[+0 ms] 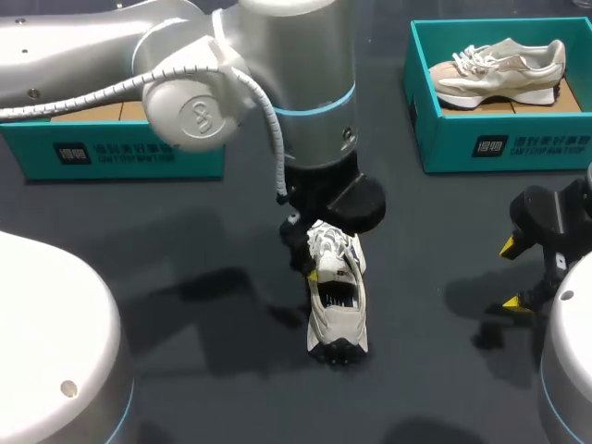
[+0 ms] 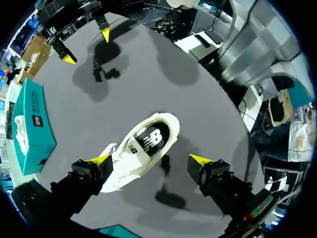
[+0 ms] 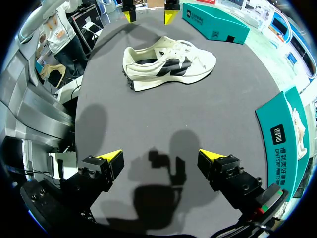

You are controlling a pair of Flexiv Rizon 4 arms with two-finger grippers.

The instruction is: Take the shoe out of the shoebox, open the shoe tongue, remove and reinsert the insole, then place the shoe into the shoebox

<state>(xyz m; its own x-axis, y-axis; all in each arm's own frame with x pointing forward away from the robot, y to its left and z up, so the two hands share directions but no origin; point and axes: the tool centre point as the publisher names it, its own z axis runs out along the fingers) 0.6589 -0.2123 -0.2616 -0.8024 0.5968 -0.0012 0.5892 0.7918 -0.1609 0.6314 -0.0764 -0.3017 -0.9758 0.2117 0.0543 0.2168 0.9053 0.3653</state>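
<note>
**Both grippers open, shoe out on the worktop**

The left gripper [image 2: 149, 160] hangs over the white shoe [image 2: 143, 146] with its fingers spread wide. Both tips hang clear above the shoe, so nothing is clamped. The shoe stands on its sole near the middle of the worktop [image 1: 203, 388], with its toe toward the far edge and its heel toward the near edge. Its mouth gapes, showing the dark insole [image 2: 148, 141].

The right gripper [image 3: 161, 156] is near the right edge, well apart from the shoe. Its fingers are spread, with only bare worktop between them.

The teal left box [image 1: 120, 153] sits at the far left corner, largely hidden behind the left arm [image 1: 277, 74]. The teal right box [image 1: 499, 139] sits at the far right corner, and a beige shoe [image 1: 499, 69] lies in it.
</note>
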